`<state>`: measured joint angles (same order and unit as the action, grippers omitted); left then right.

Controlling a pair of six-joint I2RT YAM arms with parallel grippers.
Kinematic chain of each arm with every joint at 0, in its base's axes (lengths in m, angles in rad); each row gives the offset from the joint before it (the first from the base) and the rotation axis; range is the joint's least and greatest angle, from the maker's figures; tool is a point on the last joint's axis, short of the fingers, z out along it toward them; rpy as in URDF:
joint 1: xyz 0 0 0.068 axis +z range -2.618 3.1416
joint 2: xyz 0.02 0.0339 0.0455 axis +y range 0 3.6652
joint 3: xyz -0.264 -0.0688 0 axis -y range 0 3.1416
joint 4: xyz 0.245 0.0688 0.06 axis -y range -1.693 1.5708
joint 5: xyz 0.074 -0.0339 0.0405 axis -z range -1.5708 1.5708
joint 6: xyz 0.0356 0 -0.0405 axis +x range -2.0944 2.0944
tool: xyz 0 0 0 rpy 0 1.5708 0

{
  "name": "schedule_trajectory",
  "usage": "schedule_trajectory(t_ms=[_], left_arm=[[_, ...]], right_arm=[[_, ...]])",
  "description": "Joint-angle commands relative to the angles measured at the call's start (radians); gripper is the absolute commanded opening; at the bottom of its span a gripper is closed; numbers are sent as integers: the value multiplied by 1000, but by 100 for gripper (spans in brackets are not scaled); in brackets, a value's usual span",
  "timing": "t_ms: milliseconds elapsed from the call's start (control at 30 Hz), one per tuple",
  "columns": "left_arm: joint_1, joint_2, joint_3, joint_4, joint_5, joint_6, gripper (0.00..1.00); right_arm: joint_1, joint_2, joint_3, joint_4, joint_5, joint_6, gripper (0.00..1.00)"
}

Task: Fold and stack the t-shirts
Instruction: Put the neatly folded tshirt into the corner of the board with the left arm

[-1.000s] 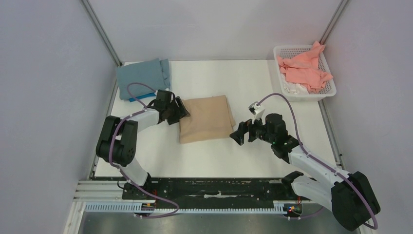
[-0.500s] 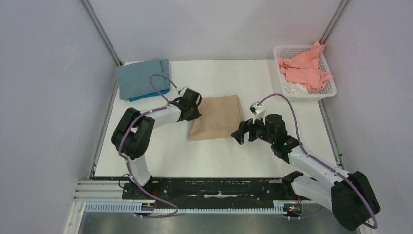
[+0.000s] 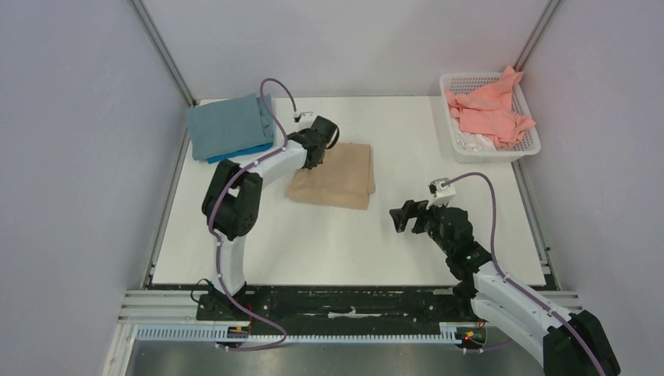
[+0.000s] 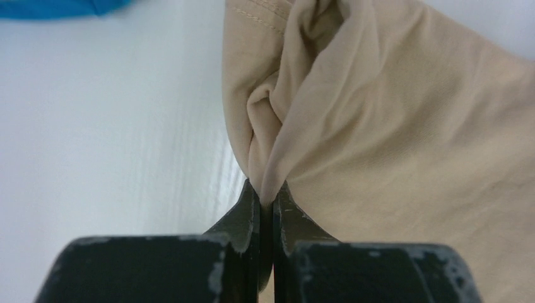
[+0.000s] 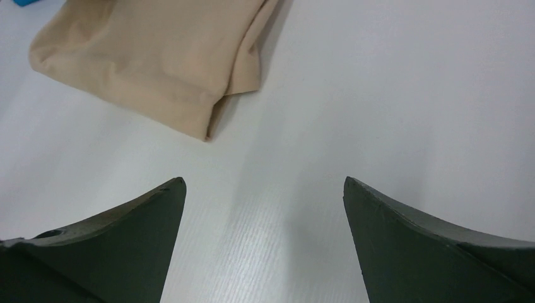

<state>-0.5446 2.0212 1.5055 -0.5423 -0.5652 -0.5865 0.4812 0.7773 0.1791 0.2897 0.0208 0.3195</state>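
A white table (image 3: 313, 235) seen from above, with two robot arms at its near edge. A folded beige-tan cotton t-shirt (image 3: 338, 176) lies flat near the table's middle. The left tool (image 3: 322, 150) has its jaws pressed together on the shirt's far-left edge, and the left wrist view shows a bunched ridge of tan cloth (image 4: 404, 126) pinched between the black tips (image 4: 266, 196).

In the far-left corner, near the pinched shirt but apart from it, a folded dusty grey-blue t-shirt (image 3: 229, 125) rests on a bright blue one (image 3: 244, 151). A salmon pink t-shirt (image 3: 489, 110) lies crumpled in a white plastic lattice basket (image 3: 470, 77) at the far right.

The right tool (image 3: 403, 218) hangs with its jaws spread wide and holds nothing, just off the tan shirt's near-right corner.

The step in hand appears to be adjusting the folded tan shirt. The next move likely calls for dragging it a little across the table. Held at one edge, its folds may sag open.
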Motion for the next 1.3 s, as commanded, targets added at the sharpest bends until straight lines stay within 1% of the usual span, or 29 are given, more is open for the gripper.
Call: schedule_trajectory(t_ms=[0, 133, 233, 267, 367, 500, 633, 800, 967, 1167, 1267], left_arm=[[24, 22, 139, 36, -224, 263, 2], [62, 30, 214, 105, -255, 431, 2], [89, 24, 221, 225, -284, 571, 2], [103, 21, 227, 254, -277, 624, 2], [149, 22, 256, 303, -243, 695, 2], [223, 41, 332, 316, -193, 737, 2], [267, 56, 404, 301, -186, 770, 2], [289, 61, 486, 275, -194, 816, 2], [307, 67, 583, 225, -206, 783, 2], [308, 53, 650, 180, -179, 749, 2], [310, 47, 663, 199, -203, 759, 2]], right_arm=[[1, -91, -43, 91, 181, 11, 98], [0, -110, -51, 85, 231, -2, 98], [1, -95, -41, 74, 239, -15, 98], [0, -88, -37, 70, 241, -20, 98], [0, -70, -33, 66, 259, -30, 98], [0, -47, -28, 68, 277, -39, 98], [0, -19, -24, 62, 299, -50, 98], [0, 10, -14, 63, 308, -57, 98], [0, 35, -9, 60, 314, -53, 98], [0, 41, -6, 51, 317, -54, 98], [0, 40, -5, 50, 324, -50, 98]])
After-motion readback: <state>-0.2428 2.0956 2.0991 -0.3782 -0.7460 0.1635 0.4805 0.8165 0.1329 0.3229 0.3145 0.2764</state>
